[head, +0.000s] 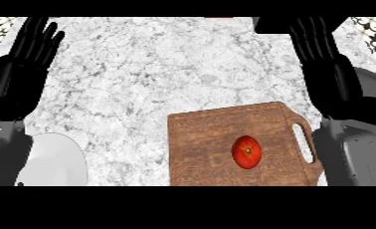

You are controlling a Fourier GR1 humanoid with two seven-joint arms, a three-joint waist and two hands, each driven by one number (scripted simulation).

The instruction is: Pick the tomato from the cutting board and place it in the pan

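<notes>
A red tomato [247, 152] lies on a brown wooden cutting board [206, 143] at the lower right of the marble counter. The board has a slot handle on its right side. My right hand [327, 68] is open with fingers pointing up at the right edge, above and to the right of the board, apart from the tomato. At the left edge my left hand [26, 68] rests open, fingers up, holding nothing. A dark object [273, 23] shows at the top right, partly hidden behind my right hand; I cannot tell if it is the pan.
A white rounded object [51, 166] sits at the lower left beside my left forearm. A small red-brown sliver [218, 17] shows at the top edge of the counter. Bare marble spans the middle between the hands.
</notes>
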